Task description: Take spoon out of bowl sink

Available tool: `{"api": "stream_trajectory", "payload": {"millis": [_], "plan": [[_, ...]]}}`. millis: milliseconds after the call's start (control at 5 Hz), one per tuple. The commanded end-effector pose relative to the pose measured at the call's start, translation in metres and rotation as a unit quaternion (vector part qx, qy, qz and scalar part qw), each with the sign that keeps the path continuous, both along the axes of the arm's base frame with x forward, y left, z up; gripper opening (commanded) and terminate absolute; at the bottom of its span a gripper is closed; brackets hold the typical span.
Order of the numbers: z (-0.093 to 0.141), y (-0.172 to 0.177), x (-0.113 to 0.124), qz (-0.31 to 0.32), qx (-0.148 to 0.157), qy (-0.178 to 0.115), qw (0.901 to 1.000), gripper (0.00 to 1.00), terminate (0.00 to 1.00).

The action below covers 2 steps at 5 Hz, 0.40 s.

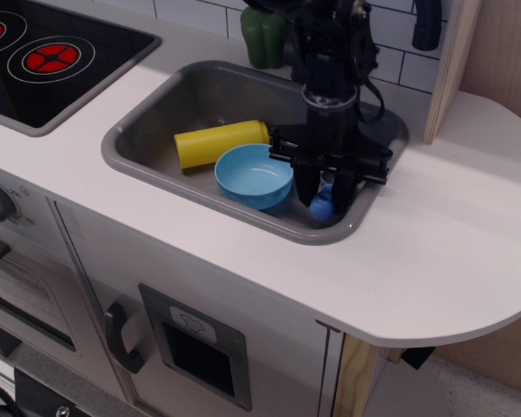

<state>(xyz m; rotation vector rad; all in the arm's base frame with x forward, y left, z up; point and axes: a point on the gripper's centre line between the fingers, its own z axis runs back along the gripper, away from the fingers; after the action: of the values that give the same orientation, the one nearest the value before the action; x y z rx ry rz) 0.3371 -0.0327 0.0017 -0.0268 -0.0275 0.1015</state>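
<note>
Smooth round light-blue plastic bowl [254, 175] in grey round-cornered sink [148, 148], beside yellow bottle [220, 142]; right of bowl, black gripper [327, 198] clenched on stubby blue spoon [323, 203], low over sink floor.

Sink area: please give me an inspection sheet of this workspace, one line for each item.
Surface: white counter, bare on the right side.
Sink: grey basin set in the counter.
Bowl: light blue, upright in the sink, nothing inside it.
Spoon: blue end shows between the jaws, low in the sink, right of the bowl.
Clutter: yellow bottle lying behind the bowl; green pepper behind the sink.
Gripper: shut on the spoon, pointing down.
Cables: black cable on the arm.
Surroundings: stovetop with red rings at left; tiled wall behind.
</note>
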Motion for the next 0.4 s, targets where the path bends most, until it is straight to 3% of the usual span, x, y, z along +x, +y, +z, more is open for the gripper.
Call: {"api": "stream_trajectory", "payload": {"millis": [0,200], "plan": [[0.02,0.003,0.013,0.033,-0.018,-0.007,0.9993,1.0,0.0],[0.037,0.006,0.014,0.04,-0.031,-0.021,0.9985,1.0,0.0]]}}
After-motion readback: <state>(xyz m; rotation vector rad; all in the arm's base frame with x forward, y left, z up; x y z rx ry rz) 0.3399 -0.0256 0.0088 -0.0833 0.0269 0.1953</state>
